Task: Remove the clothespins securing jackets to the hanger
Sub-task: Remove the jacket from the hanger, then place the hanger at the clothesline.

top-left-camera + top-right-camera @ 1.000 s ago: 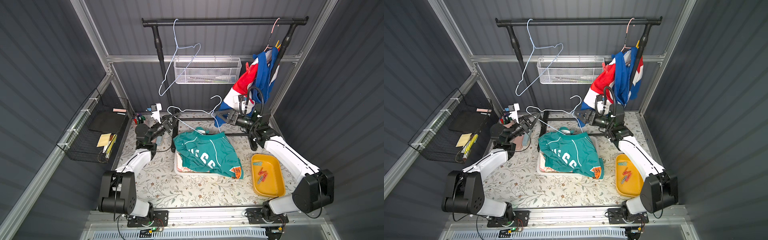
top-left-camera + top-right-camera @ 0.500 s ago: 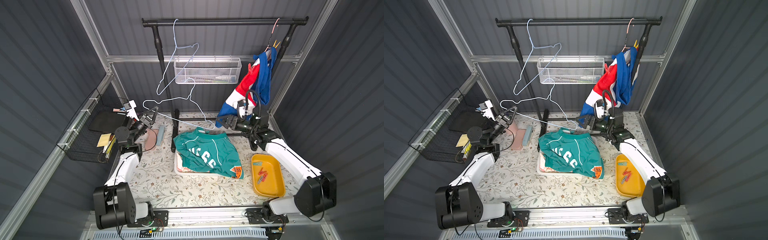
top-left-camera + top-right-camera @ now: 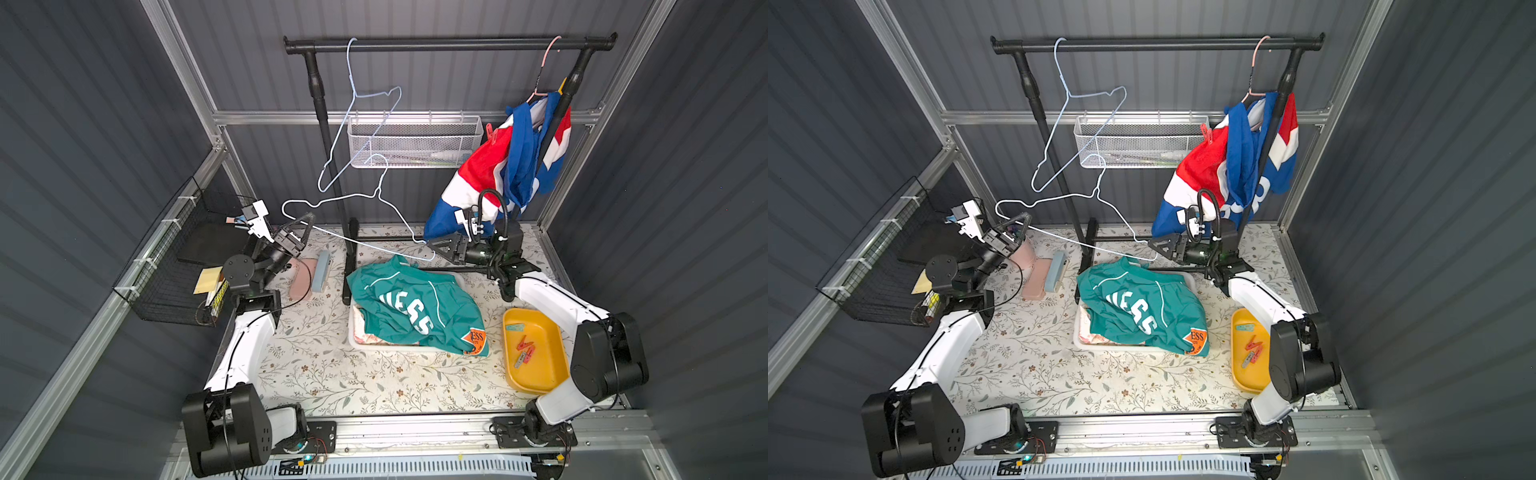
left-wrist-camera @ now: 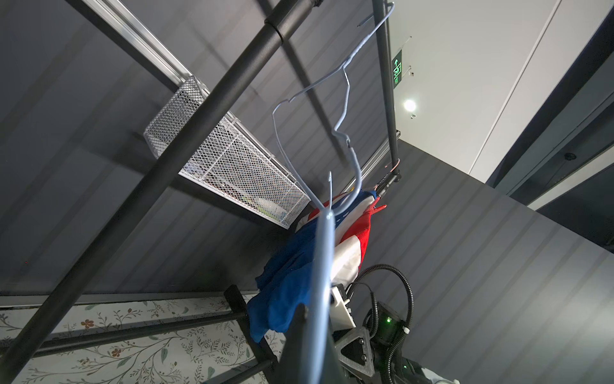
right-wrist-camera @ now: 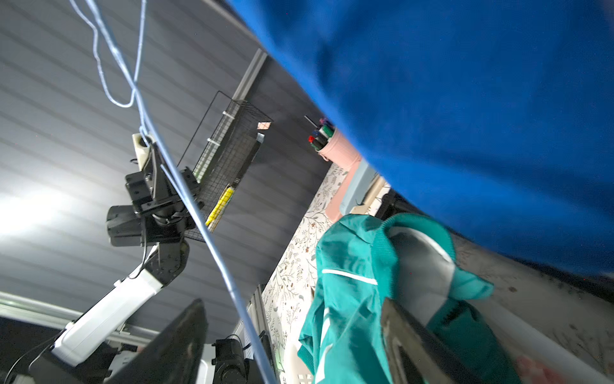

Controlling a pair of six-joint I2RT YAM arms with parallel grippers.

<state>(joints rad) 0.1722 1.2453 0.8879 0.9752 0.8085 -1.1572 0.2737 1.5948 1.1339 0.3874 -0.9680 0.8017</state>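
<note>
Red clothespin above spread right end effector; left end effector pinches hanger.

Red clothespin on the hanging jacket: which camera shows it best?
A top view: the red clothespin sits unobstructed on the hanging jacket's shoulder. Left wrist shows only a small red tip; right wrist shows none of it.

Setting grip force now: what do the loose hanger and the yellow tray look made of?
Loose hanger: thin wire with a smooth pale blue coating, holding crisp bends, so probably coated metal. Yellow tray: looks like moulded plastic, with one even colour, a slight sheen and a rounded rim.
</note>
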